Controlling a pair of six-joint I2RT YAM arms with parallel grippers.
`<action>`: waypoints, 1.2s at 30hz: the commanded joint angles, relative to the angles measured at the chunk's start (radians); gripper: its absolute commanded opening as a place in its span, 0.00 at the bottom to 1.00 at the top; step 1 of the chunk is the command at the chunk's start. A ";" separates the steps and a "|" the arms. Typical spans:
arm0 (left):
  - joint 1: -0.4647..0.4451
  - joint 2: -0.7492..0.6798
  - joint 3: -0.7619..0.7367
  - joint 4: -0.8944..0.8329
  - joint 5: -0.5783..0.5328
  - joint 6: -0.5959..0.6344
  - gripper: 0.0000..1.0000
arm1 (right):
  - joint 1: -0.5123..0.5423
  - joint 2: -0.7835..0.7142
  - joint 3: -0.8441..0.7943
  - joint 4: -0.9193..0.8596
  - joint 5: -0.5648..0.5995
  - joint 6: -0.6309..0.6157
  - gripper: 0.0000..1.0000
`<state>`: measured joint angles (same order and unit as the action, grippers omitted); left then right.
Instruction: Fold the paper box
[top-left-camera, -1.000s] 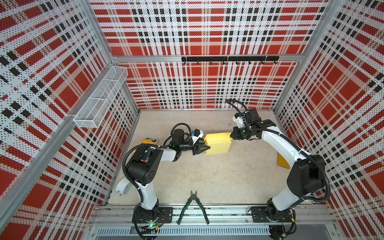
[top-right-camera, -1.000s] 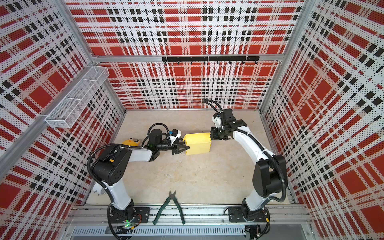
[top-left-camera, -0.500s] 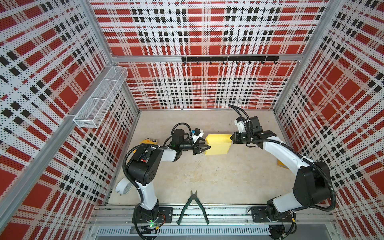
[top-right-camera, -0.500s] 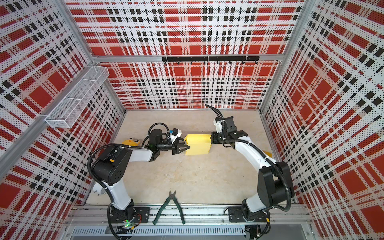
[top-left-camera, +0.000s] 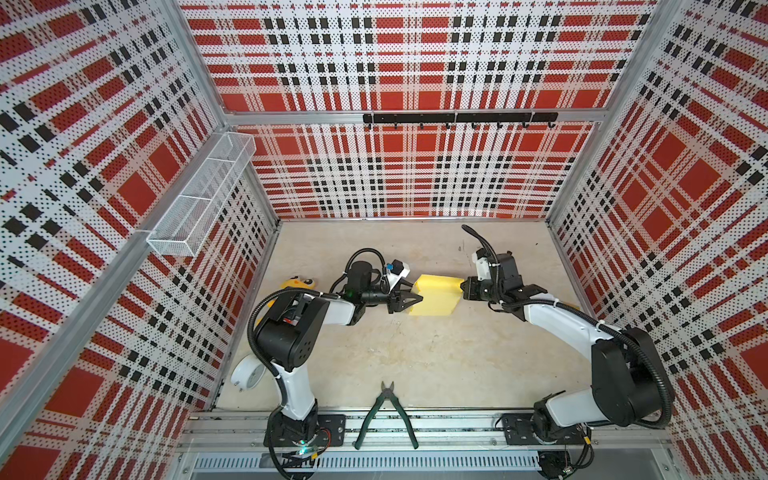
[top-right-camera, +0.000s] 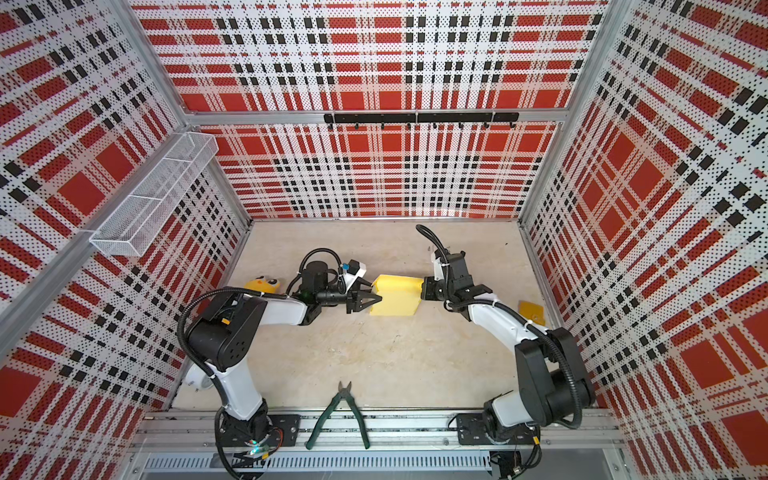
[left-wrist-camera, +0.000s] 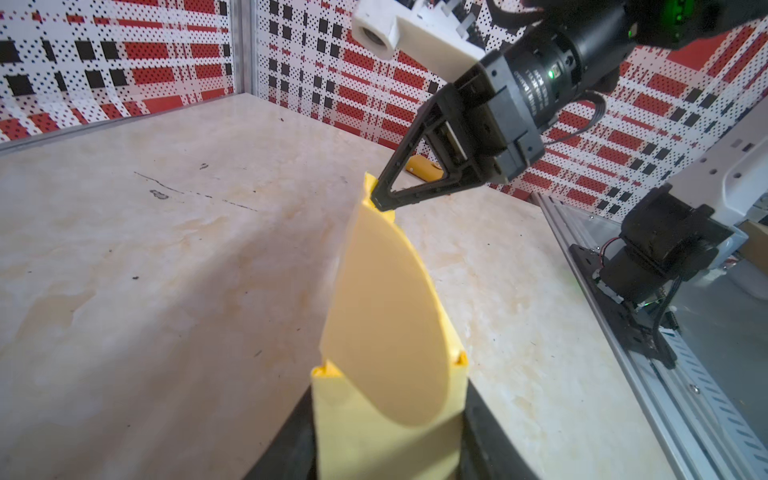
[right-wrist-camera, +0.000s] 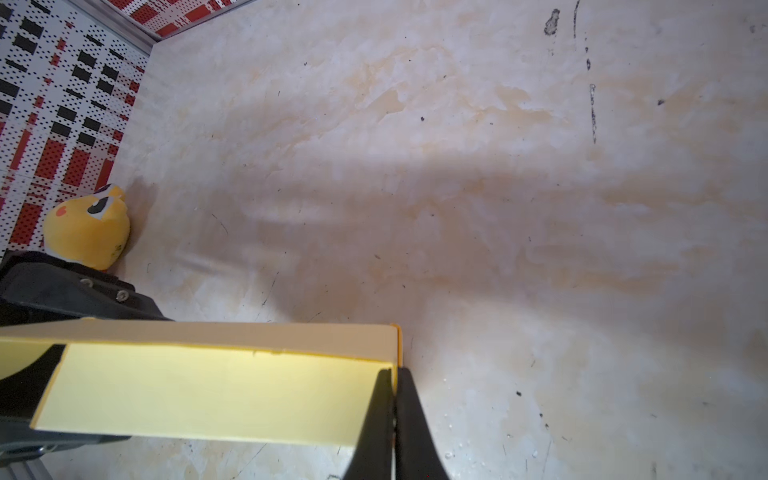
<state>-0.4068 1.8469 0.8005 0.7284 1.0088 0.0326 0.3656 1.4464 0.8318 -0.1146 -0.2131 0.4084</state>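
Note:
The pale yellow paper box (top-left-camera: 436, 296) (top-right-camera: 395, 300) hangs between my two grippers near the middle of the table. My left gripper (top-left-camera: 409, 300) (top-right-camera: 369, 301) (left-wrist-camera: 388, 436) is shut on its left end, with one black finger pressed against each side. The box (left-wrist-camera: 386, 311) stretches away from it, a curved panel bowing upward. My right gripper (top-left-camera: 462, 287) (top-right-camera: 422, 289) (right-wrist-camera: 395, 415) is shut on a thin wall at the box's far right corner (right-wrist-camera: 208, 386). The left wrist view also shows that right gripper (left-wrist-camera: 380, 199) pinching the corner.
A yellow plush toy (top-left-camera: 297, 284) (right-wrist-camera: 87, 224) lies by the left wall. Green pliers (top-left-camera: 386, 409) rest on the front edge. A small orange-yellow piece (top-right-camera: 532, 311) sits near the right wall. A white round object (top-left-camera: 247, 374) is at the front left, and a wire basket (top-left-camera: 203, 195) hangs on the left wall.
My right gripper has come down and toward the front with the box's right corner, and that arm's elbow has dropped. The left gripper has held still.

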 joint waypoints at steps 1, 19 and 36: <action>-0.023 0.001 0.012 0.095 -0.013 0.004 0.27 | 0.038 -0.021 -0.091 0.092 -0.034 0.073 0.00; -0.037 0.002 0.020 0.094 -0.036 -0.008 0.26 | 0.116 -0.040 -0.176 0.222 0.038 0.174 0.05; -0.026 0.008 0.029 0.080 -0.036 0.010 0.26 | 0.111 -0.218 -0.051 -0.111 0.052 0.122 0.44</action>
<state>-0.4248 1.8469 0.8017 0.7471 0.9932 0.0345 0.4580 1.2976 0.7403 -0.1120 -0.1112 0.5415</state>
